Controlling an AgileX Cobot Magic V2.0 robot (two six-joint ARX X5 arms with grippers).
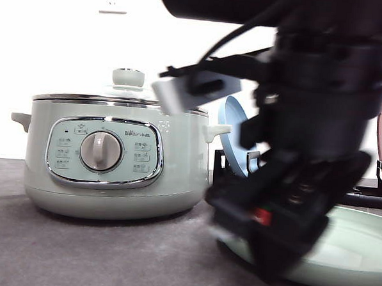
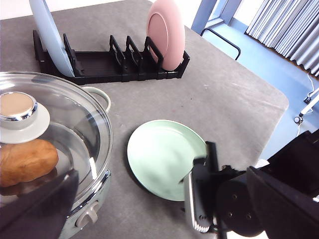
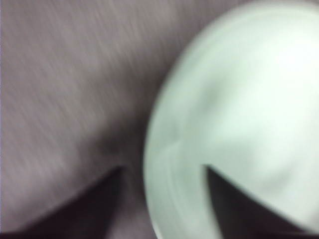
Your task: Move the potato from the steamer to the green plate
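Potato (image 2: 26,162) inside lidded steamer (image 2: 94,149), right claw (image 3: 162,199) apart

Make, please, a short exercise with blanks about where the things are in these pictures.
1. The potato lies inside the ____.
2. The glass lid of the steamer is ____ the pot.
3. The green plate lies flat and has ____ on it.
4. The pink dish stands in the black ____.

Missing words: steamer; on; nothing; rack

Green plate (image 1: 358,254) half hidden behind blurred right pincer (image 1: 269,249); potato (image 2: 25,162) edge-cropped.
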